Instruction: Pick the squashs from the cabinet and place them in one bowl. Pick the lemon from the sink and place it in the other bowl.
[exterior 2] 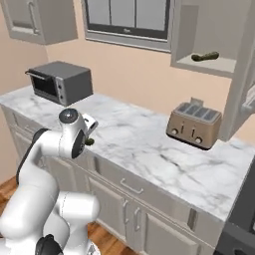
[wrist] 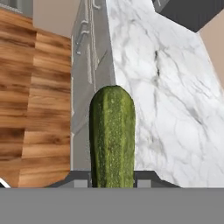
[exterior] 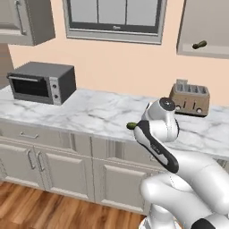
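Rendered pictures, evenly and softly lit, bright throughout; no single light source could be told. Shadows faint: soft dark patch lay under toaster (exterior 2: 193,126) and beside toaster oven (exterior: 42,82) at upper left of left base view. No glare on marble counter (exterior: 96,112); veining stayed readable. Robot arm (exterior: 161,134) showed smooth shading, mild highlights. Edges slightly soft, low resolution, no motion blur. In hand view, cucumber (wrist: 112,135) at lower centre looked sharp, skin texture clear; wood floor (wrist: 35,96) equally sharp.
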